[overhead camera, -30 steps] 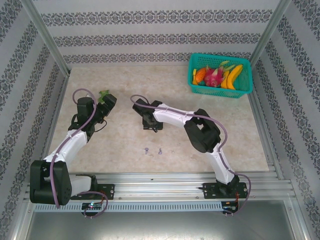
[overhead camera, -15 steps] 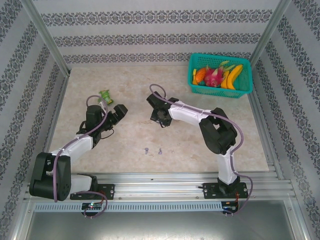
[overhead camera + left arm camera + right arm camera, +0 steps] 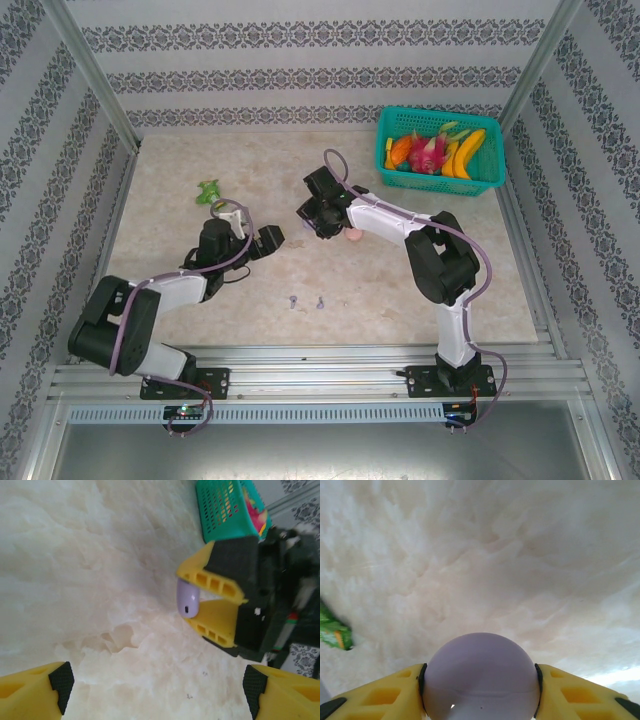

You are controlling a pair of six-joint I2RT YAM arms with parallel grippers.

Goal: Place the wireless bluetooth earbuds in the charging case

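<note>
Two tiny purple earbuds point(image 3: 293, 301) point(image 3: 321, 302) lie on the table in front of both arms. My right gripper point(image 3: 315, 215) is shut on a round purple charging case point(image 3: 481, 665), pinched between its yellow fingers point(image 3: 395, 690) just above the table. The left wrist view shows that case point(image 3: 188, 597) edge-on in the right gripper point(image 3: 210, 602). My left gripper point(image 3: 270, 240) faces it from the left, open, pads point(image 3: 61, 680) wide apart with nothing between them. A pale pink round thing point(image 3: 352, 236) peeks out beside the right wrist. The pink earbuds are hidden.
A teal basket point(image 3: 392, 160) of fruit stands at the back right, also seen as the basket point(image 3: 227, 507) in the left wrist view. A small green item point(image 3: 209, 191) lies at the back left, and the green item point(image 3: 334, 632) shows left of the case.
The left arm swung from the back left toward the centre, uncovering the green item. The right gripper carried the purple case back, uncovering the pink thing.
</note>
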